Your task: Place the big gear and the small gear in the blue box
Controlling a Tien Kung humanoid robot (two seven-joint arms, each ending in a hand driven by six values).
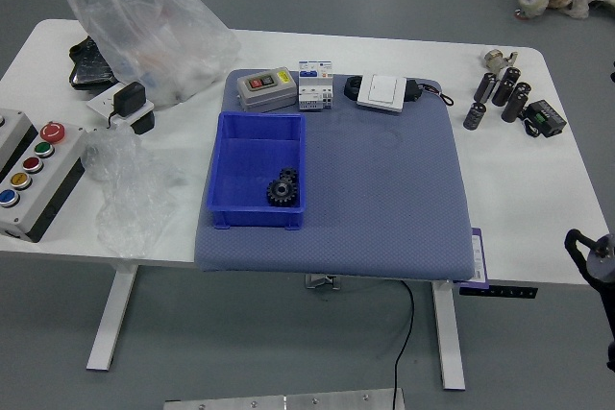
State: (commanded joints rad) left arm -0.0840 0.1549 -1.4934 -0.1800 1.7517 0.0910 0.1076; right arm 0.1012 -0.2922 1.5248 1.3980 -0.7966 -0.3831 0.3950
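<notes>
Gears lie in blue box, right hand spread and empty

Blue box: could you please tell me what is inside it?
The blue box holds the big gear, toward its near right corner, and the small gear just beyond it. What lies directly under them is covered and cannot be seen.

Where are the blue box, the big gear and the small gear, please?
Blue box (255, 219): head view, on its near wall.
Big gear (282, 193): head view, middle of its body.
Small gear (289, 174): head view, on its visible part.
</notes>
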